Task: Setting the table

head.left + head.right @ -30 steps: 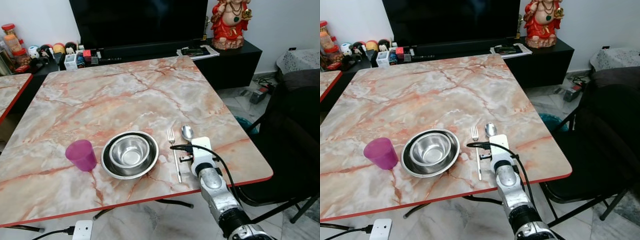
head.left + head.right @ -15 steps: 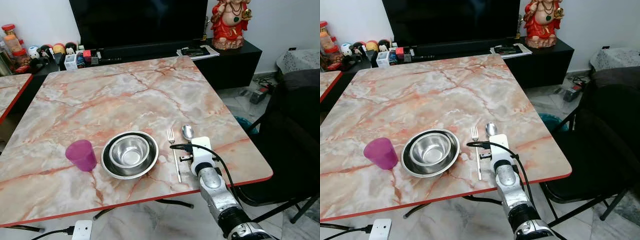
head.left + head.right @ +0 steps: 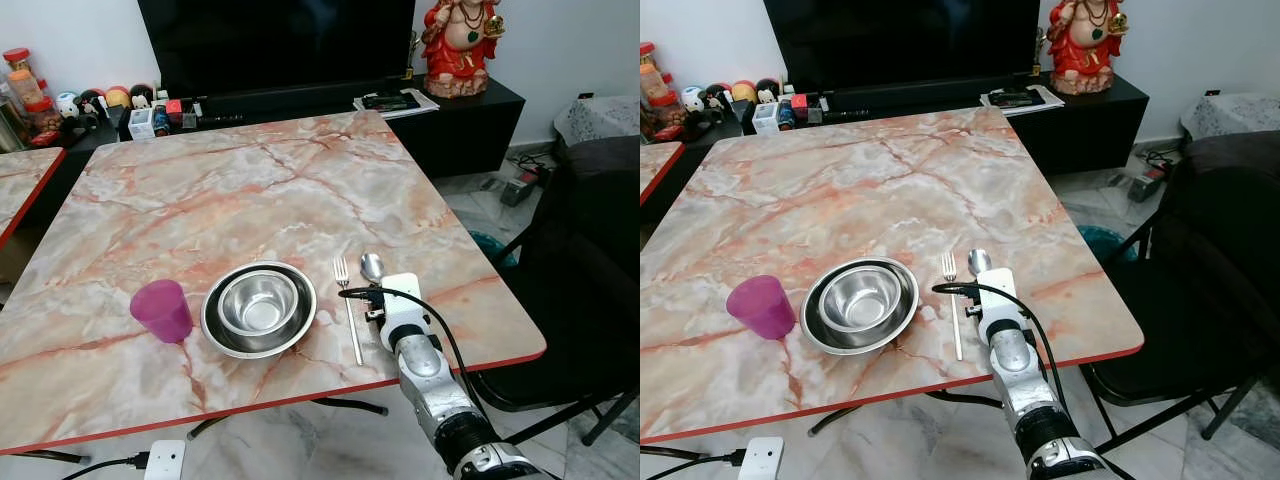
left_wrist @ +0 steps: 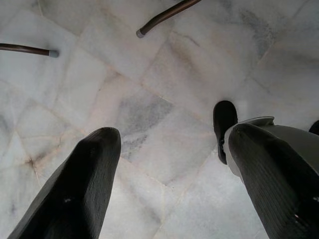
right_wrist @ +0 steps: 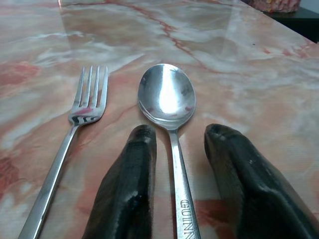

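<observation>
Your right gripper sits low at the surface's near edge toward its right corner, fingers parted astride the spoon handle but not clamped. The spoon runs straight ahead along the fingers, bowl beyond the tips, fork parallel beside it.

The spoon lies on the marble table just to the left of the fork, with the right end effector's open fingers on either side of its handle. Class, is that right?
Not quite. The spoon lies to the right of the fork, as the right wrist view shows. The rest holds: it rests on the marble table, and the right end effector has its open fingers either side of the handle.
</observation>
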Available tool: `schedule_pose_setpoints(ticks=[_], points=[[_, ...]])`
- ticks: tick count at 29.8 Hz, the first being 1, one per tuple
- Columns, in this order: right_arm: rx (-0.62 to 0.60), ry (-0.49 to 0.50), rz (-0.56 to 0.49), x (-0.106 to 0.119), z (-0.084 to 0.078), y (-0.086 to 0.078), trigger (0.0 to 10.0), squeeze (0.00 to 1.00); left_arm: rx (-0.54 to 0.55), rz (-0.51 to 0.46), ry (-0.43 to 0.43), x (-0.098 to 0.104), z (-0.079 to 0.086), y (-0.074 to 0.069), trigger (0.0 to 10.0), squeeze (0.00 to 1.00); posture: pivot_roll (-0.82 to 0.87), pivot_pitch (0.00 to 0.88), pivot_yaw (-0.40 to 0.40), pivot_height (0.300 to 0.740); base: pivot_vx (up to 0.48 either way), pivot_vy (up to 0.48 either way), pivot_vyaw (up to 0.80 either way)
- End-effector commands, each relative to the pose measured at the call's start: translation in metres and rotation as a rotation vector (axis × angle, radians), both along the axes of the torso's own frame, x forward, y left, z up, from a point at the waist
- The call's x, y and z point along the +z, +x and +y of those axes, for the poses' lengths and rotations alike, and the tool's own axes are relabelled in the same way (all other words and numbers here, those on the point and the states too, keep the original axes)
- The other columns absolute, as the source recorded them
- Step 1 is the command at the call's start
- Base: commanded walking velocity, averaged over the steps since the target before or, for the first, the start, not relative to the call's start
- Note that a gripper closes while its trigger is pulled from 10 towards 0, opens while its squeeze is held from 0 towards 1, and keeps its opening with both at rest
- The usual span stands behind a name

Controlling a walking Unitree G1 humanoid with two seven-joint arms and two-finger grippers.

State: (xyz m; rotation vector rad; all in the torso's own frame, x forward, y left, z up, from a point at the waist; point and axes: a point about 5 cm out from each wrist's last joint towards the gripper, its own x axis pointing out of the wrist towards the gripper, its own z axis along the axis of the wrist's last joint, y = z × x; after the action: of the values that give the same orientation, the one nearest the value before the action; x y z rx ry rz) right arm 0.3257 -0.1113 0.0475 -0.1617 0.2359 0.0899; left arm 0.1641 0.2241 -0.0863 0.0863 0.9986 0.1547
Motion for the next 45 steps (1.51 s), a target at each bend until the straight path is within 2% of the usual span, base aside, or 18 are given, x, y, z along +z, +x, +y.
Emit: schedule_pose_setpoints(ticks=[1, 5, 6, 10, 21, 26, 32, 45], points=[[-0.010, 0.033, -0.053, 0.010, 0.002, 0.004, 10.0, 0.00, -0.005, 0.004, 0.002, 0.001, 0.003, 0.002, 10.0, 0.00, 0.02, 0.000, 0.081, 0.740, 0.000, 0.000, 0.00], [-0.015, 0.077, -0.235, 0.039, 0.003, 0.011, 10.0, 0.00, -0.001, -0.008, -0.005, 0.002, 0.001, 0.004, 10.0, 0.00, 0.02, 0.000, 0.078, 0.740, 0.000, 0.000, 0.00], [-0.015, 0.077, -0.235, 0.039, 0.003, 0.011, 10.0, 0.00, -0.001, -0.008, -0.005, 0.002, 0.001, 0.004, 10.0, 0.00, 0.02, 0.000, 0.078, 0.740, 0.000, 0.000, 0.00], [-0.008, 0.098, -0.349, 0.058, 0.005, 0.013, 10.0, 0.00, 0.003, -0.020, -0.012, 0.003, -0.001, 0.007, 10.0, 0.00, 0.01, 0.000, 0.074, 0.740, 0.000, 0.000, 0.00], [0.013, 0.125, -0.385, 0.070, 0.009, 0.017, 10.0, 0.00, 0.037, -0.056, -0.045, 0.006, -0.006, 0.017, 10.0, 0.00, 0.01, 0.000, 0.055, 0.740, 0.000, 0.000, 0.00], [0.029, 0.130, -0.388, 0.072, 0.010, 0.018, 10.0, 0.00, 0.042, -0.051, -0.044, 0.006, -0.006, 0.016, 10.0, 0.00, 0.01, 0.000, 0.046, 0.740, 0.000, 0.401, 0.00], [0.075, 0.120, -0.409, 0.080, 0.015, 0.020, 10.0, 0.00, 0.103, -0.048, -0.049, 0.003, -0.005, 0.009, 10.0, 0.00, 0.01, 0.000, 0.019, 0.740, 0.000, 0.428, 0.00], [0.086, 0.123, -0.414, 0.083, 0.017, 0.022, 10.0, 0.00, 0.100, -0.055, -0.048, 0.005, -0.005, 0.013, 10.0, 0.00, 0.00, 0.000, 0.021, 0.740, 0.000, 0.432, 0.00]])
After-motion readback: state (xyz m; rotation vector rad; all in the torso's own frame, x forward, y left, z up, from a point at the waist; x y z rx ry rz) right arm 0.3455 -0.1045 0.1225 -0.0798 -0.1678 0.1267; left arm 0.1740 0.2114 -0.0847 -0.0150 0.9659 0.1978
